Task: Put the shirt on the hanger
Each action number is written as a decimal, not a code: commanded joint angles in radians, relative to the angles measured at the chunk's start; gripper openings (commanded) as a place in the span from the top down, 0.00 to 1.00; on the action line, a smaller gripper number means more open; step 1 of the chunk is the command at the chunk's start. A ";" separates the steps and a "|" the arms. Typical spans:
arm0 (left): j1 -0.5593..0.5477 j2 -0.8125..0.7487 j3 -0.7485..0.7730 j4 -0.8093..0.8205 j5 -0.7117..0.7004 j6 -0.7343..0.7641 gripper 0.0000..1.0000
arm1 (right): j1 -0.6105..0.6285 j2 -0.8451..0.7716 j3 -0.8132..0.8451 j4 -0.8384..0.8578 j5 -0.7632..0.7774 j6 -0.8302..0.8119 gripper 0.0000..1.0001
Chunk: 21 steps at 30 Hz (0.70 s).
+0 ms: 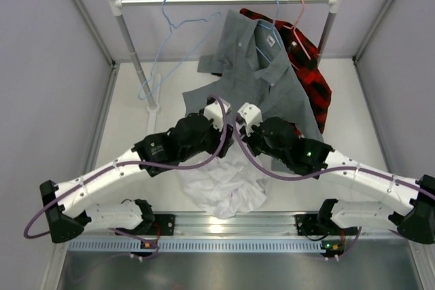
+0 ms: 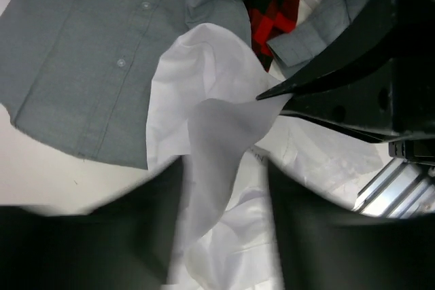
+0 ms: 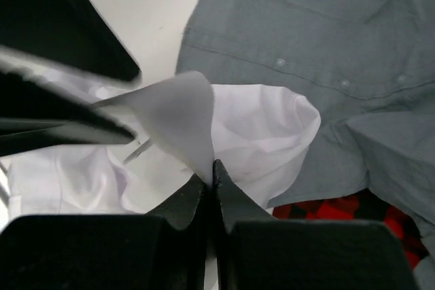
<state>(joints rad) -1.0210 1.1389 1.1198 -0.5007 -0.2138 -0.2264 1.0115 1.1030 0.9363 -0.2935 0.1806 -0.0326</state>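
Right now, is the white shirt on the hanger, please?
No: the shirt is bunched on the table; the hanger hangs bare on the rail.

Robotics lab cell: plain panel walls (image 1: pixel 41 66), aluminium base rail (image 1: pixel 231 222), small clothes rack (image 1: pixel 224 1).

White surface (image 1: pixel 129 127) in view, the white shirt (image 1: pixel 224 191) crumpled on it near the front edge, the grey shirt (image 1: pixel 248 83) with its hem spread just behind, and the rack foot (image 1: pixel 152 108) standing left.
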 commanded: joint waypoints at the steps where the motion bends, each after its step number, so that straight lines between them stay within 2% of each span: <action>1: 0.004 -0.094 -0.011 0.060 -0.159 -0.030 0.21 | -0.014 -0.014 0.018 0.074 0.152 0.025 1.00; 2: 0.004 -0.109 -0.029 0.071 -0.183 -0.040 0.11 | -0.014 -0.018 0.025 0.068 0.175 0.060 1.00; 3: 0.002 -0.126 -0.049 0.102 -0.220 -0.069 0.07 | -0.022 -0.020 0.047 0.048 0.192 0.085 1.00; 5: 0.002 -0.180 -0.129 0.125 -0.266 -0.120 0.07 | -0.037 -0.022 0.071 0.030 0.233 0.102 1.00; 6: 0.002 -0.198 -0.159 0.132 -0.323 -0.196 0.07 | -0.045 -0.019 0.078 0.013 0.249 0.120 1.00; 8: 0.002 -0.256 -0.257 0.139 -0.343 -0.263 0.07 | -0.060 -0.015 0.082 0.002 0.278 0.134 1.00; 12: 0.002 -0.336 -0.441 0.286 -0.188 -0.338 0.09 | -0.112 -0.008 0.082 -0.001 0.246 0.169 1.00; 13: 0.004 -0.343 -0.474 0.354 -0.126 -0.341 0.11 | -0.117 -0.006 0.082 -0.001 0.235 0.172 1.00; 17: 0.002 -0.334 -0.584 0.445 -0.101 -0.361 0.16 | -0.129 -0.005 0.093 -0.001 0.198 0.178 1.00; 21: 0.004 -0.308 -0.604 0.553 -0.047 -0.361 0.35 | -0.131 0.003 0.101 -0.006 0.186 0.178 1.00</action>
<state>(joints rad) -1.0176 0.8272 0.5198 -0.1535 -0.3229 -0.5629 0.8955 1.1027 0.9710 -0.3080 0.3809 0.1280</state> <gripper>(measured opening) 0.699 0.006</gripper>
